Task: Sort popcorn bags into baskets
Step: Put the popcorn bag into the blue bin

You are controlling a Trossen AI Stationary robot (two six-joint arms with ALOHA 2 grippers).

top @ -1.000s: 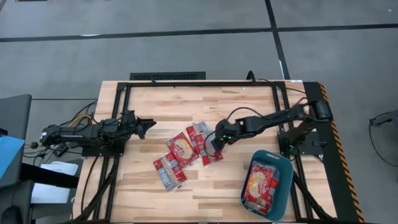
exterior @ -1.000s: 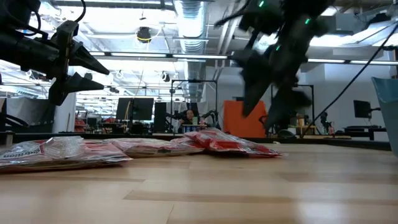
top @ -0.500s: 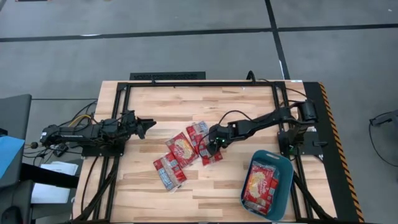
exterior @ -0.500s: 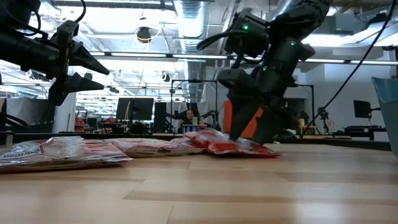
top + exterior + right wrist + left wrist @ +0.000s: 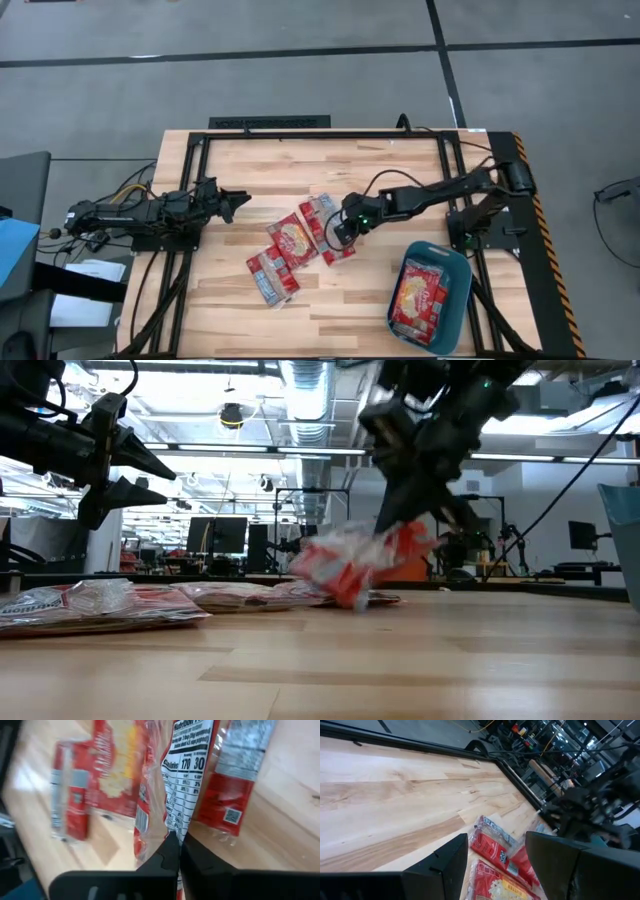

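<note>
Gripping one popcorn bag by its edge, the right gripper has its fingers pinched tight on the plastic, bag dangling just off the table. The teal basket sits around 4 o'clock from that claw. Left gripper waits spread open, about as far off, at 9 o'clock.
</note>
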